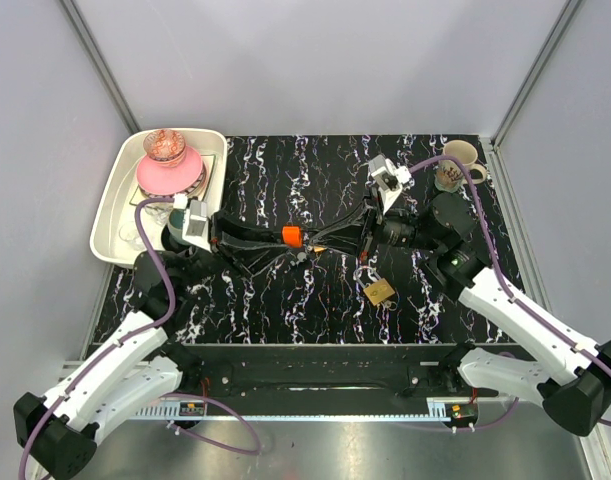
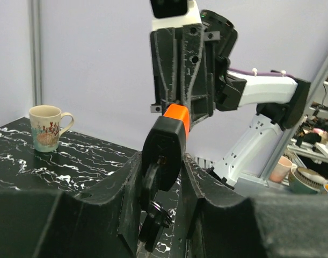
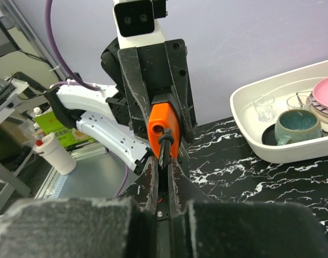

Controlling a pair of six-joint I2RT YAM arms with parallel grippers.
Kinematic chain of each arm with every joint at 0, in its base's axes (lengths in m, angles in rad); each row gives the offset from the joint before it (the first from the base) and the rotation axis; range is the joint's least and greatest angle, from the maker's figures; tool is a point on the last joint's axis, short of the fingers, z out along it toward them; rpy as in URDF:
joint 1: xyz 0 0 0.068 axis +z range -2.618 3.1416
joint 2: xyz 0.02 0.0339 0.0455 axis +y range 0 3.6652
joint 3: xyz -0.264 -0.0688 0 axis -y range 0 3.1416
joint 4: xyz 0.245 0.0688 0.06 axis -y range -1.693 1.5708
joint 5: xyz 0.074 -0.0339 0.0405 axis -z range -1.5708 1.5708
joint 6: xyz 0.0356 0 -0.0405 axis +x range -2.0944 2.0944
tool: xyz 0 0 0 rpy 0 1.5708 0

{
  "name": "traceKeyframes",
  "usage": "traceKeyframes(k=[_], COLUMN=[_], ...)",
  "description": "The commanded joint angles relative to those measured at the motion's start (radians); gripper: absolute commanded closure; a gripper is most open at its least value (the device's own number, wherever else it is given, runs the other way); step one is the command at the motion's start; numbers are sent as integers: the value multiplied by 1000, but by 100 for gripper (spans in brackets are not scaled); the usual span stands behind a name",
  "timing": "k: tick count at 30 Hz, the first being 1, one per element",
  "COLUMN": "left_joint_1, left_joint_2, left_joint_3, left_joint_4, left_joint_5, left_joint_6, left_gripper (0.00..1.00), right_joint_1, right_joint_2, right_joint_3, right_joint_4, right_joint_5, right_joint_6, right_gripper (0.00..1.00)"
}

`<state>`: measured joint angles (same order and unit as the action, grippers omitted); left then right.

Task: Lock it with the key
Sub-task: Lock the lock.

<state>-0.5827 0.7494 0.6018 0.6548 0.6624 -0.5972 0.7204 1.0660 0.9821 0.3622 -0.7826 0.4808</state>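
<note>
Top external view: a small key with a bright orange plastic head [image 3: 162,122] is held in the air above the black marble-patterned table [image 1: 315,180], between the two grippers, which are met tip to tip near the middle of the table. The left gripper [image 2: 162,161] is seen clenched on it: in the right wrist view the orange head is flanked by that gripper's two black fingers, and in the left wrist view a black rounded piece [image 2: 162,141] with a small central hole is clamped between the same fingers, touching the orange head. Whether the black piece and the key are one item cannot be told. Dark metal rings [image 2: 157,217] are hung below the black piece. The right gripper [image 3: 162,166] is pinched almost fully together on a thin dark metal part of the key, which is run from the round hole in the orange head down into its jaws. A brass padlock [image 1: 378,292] is laid on the table near the right arm, apart from both grippers. A cream mug with a floral print [image 2: 45,128] is stood upright at the far right corner. A white oval tray [image 1: 110,215] is set at the far left, and a pink bowl [image 1: 168,172] is carried in it.
</note>
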Motion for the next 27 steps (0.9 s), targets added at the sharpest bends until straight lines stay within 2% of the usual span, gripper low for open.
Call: traceKeyframes(k=[1, 7, 14, 20, 27], left_joint_1=[-37, -37, -37, -37, -37], left_joint_2=[76, 99, 103, 96, 153], left_joint_3=[36, 46, 26, -65, -97], left_joint_4=[-40, 0, 28, 114, 235], left_joint_5=[134, 144, 69, -59, -66], left_joint_6=[39, 5, -41, -136, -275], left_gripper=[100, 100, 100, 100, 100], right_joint_1=[102, 109, 116, 116, 116], right_joint_2=[89, 97, 56, -11, -41], right_joint_3=[30, 47, 33, 3, -19], right_joint_4=[-60, -135, -164, -125, -108], right_joint_5=[-213, -204, -156, -66, -18], right_joint_6=[41, -10, -56, -42, -48], right_gripper=[100, 100, 100, 100, 100])
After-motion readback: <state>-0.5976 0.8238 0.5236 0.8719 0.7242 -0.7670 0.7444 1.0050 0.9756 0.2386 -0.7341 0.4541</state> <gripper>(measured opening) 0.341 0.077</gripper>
